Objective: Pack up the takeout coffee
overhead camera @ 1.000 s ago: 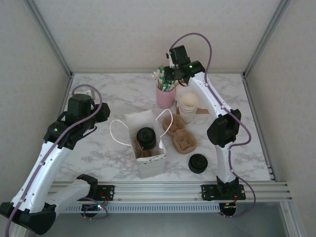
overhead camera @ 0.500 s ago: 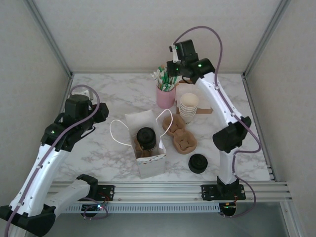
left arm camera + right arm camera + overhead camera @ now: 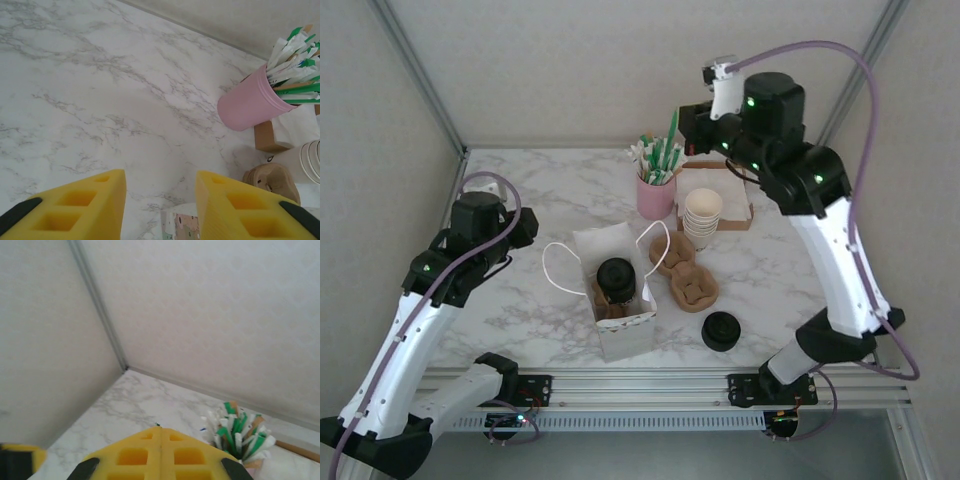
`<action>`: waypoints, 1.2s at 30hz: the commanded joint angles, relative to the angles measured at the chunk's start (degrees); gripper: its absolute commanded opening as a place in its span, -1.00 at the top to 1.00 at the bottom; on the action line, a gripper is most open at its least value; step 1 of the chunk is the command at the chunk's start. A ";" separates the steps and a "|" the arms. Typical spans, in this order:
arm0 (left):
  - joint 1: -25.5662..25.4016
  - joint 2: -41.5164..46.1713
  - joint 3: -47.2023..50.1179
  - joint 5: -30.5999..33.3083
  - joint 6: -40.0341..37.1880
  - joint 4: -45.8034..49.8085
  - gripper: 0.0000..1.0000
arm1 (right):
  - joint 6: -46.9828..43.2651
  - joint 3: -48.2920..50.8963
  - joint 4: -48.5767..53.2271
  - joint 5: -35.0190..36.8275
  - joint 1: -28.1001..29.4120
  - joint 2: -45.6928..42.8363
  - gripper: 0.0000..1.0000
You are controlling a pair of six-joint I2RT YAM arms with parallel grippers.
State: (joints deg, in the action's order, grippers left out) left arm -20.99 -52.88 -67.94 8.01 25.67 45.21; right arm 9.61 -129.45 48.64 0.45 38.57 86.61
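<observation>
Right gripper (image 3: 161, 437) now higher, above pink cup (image 3: 656, 196), near back wall (image 3: 570, 70)

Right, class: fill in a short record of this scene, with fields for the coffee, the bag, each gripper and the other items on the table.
coffee: lidded, standing inside the white bag
white bag: upright, open, mid-table
left gripper: open, empty, over the table
right gripper: shut, high above the pink cup, apparently pinching a green stick
other items: cup stack, cardboard carriers, loose black lid
</observation>
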 commanded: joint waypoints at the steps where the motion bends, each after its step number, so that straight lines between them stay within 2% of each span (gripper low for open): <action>1: 0.41 -0.40 -1.58 0.83 -0.10 -0.65 0.19 | 2.09 1.46 -1.51 -3.57 1.93 -3.64 1.00; 6: 0.37 -0.86 -1.66 0.33 0.52 -1.33 0.20 | 5.09 3.67 -2.05 -10.05 3.95 -7.89 1.00; 10: 0.43 -1.32 -1.68 0.44 0.78 -1.44 0.20 | 5.49 6.19 -2.77 -13.52 8.90 -10.67 1.00; 20: 0.45 -1.96 -1.19 -0.14 1.35 -1.80 0.21 | 4.65 7.60 -3.60 -13.81 18.49 -9.21 1.00; 29: 0.43 -1.44 -1.19 1.37 0.37 -0.96 0.21 | 5.15 14.50 -2.77 -10.17 20.02 -8.17 1.00; 30: 0.48 -1.43 -1.31 1.47 0.35 -0.98 0.21 | 5.24 15.34 -2.61 -9.70 20.06 -8.02 0.92; 32: 0.43 -1.51 -1.23 1.57 0.26 -1.01 0.20 | 5.32 16.24 -1.83 -8.13 20.01 -7.28 0.22; 34: 0.46 -1.67 -1.23 1.50 0.26 -1.19 0.21 | 4.77 16.04 -0.95 -6.42 20.05 -6.41 -0.01; 36: 0.43 -1.89 -1.23 1.40 0.27 -1.43 0.20 | 3.82 15.64 -0.55 -3.41 20.04 -5.95 -0.13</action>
State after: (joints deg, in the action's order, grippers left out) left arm -20.99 -54.92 -67.94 8.23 26.11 44.51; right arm 14.33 -113.62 47.70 -7.51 58.02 80.29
